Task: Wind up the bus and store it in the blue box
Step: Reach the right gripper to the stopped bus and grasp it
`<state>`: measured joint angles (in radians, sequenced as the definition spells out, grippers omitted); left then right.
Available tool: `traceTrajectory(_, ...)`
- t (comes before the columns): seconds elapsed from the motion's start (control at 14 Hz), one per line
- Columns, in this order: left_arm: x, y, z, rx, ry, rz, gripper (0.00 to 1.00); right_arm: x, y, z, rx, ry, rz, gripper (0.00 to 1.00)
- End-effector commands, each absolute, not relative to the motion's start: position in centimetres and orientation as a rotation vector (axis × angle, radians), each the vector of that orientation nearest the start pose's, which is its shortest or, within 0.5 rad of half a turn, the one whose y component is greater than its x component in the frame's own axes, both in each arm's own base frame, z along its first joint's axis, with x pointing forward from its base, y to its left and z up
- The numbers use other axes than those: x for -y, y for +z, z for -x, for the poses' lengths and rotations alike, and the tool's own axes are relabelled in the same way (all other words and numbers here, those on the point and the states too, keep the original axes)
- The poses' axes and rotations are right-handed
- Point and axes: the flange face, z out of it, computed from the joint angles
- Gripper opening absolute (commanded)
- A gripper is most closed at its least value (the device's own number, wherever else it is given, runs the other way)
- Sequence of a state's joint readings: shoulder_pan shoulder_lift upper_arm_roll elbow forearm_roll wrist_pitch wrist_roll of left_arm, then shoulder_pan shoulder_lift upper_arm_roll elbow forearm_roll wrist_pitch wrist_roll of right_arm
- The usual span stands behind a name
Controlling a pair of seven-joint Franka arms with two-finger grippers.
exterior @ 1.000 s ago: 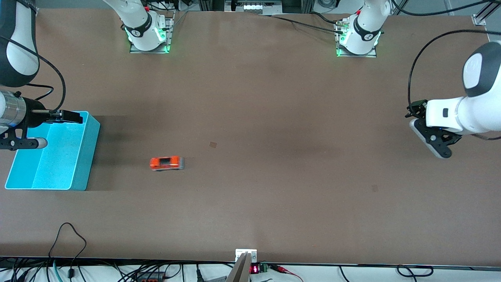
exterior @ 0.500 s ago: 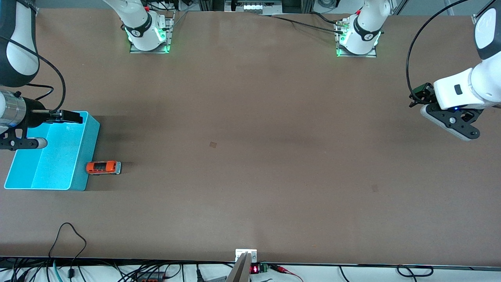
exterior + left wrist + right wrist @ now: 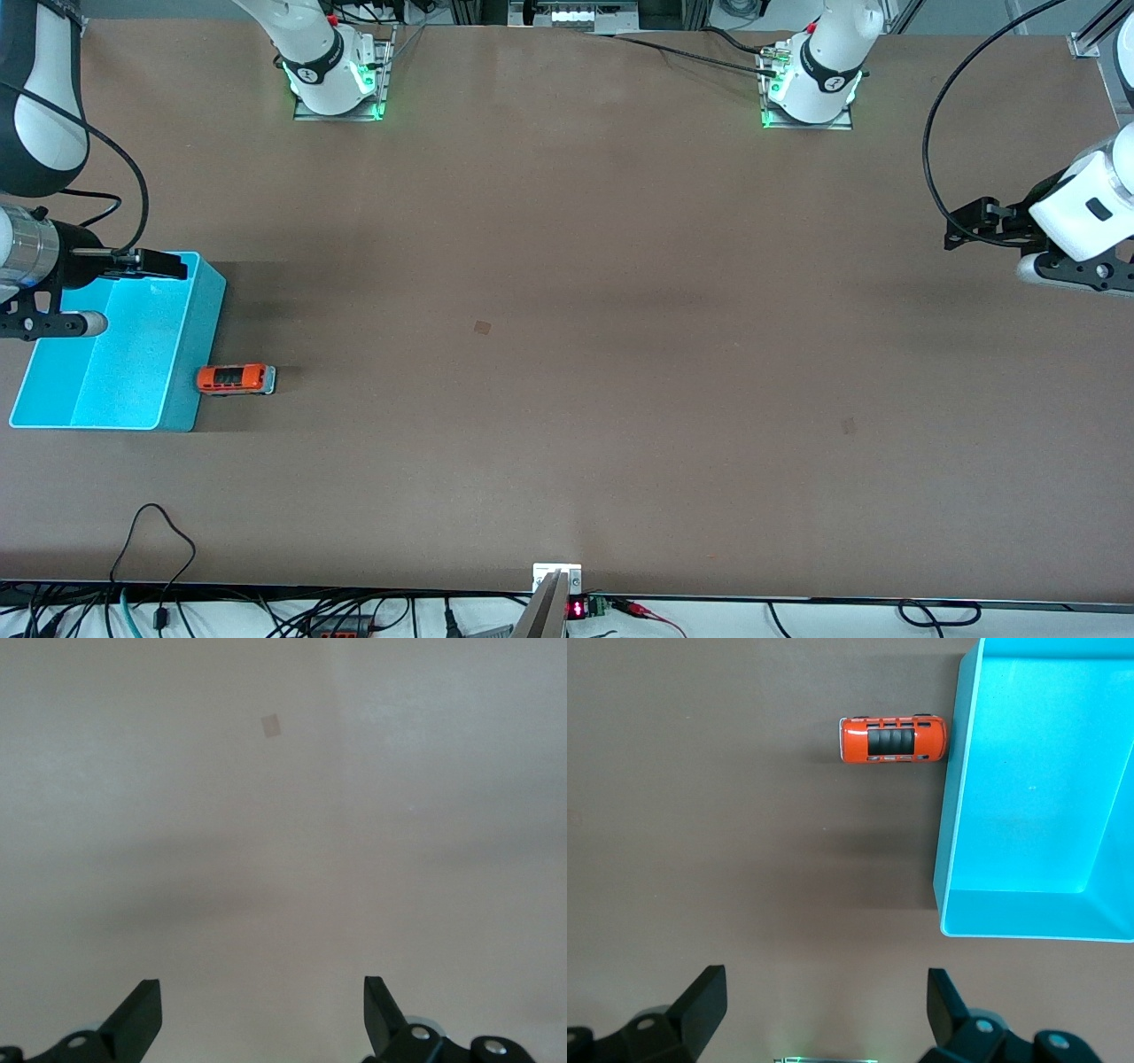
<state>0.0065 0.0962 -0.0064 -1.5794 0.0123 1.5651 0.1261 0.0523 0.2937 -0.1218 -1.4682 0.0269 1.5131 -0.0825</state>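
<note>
Bus (image 3: pixel 235 379) against box: the small orange-red toy sits on the table with one end touching the outer wall of the blue box (image 3: pixel 190 354), on the side of the box that faces the left arm's end of the table, and toward the box's corner nearest the front camera. In the right wrist view the bus (image 3: pixel 892 740) lies nose-on to the box wall (image 3: pixel 954 788), outside it, so storing is not yet done. The box is empty inside, open side up, ready to take the toy. The right gripper (image 3: pixel 824 1010) hangs above the box's end farther from the front camera, fingers spread wide and holding nothing, apparently placed to reach down for the bus. The left gripper (image 3: pixel 263 1014) is well apart from the box, over bare table at the left arm's end, likewise spread and empty; that arm appears to be waiting clear of the work.
</note>
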Motion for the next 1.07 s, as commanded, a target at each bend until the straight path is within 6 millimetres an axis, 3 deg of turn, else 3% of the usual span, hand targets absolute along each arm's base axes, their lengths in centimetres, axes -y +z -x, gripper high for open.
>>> traceTrajectory(0.0,1.3,57.3,-55.3,-0.189,0.019,3.145,1.00,2.3,49.8,-62.3,0.066,0.362,3.076,1.00)
traceTrajectory(0.14,1.3,57.2,-54.8,-0.175,0.012,3.148,1.00,2.1,49.7,-62.6,0.100,0.325,3.038,1.00)
traceTrajectory(0.43,1.8,57.4,-55.0,-0.164,0.034,3.141,1.00,1.5,45.4,-64.6,0.377,0.279,3.032,1.00)
traceTrajectory(0.57,2.2,57.4,-54.9,-0.173,0.039,3.141,1.00,1.4,42.7,-65.2,0.676,0.226,2.980,1.00)
traceTrajectory(0.79,3.2,57.6,-54.3,-0.221,0.096,3.136,1.00,2.2,39.7,-65.6,1.270,0.160,2.840,1.00)
traceTrajectory(1.0,4.6,58.3,-54.0,-0.260,0.111,3.129,1.00,2.5,36.4,-67.1,1.680,0.162,2.698,1.00)
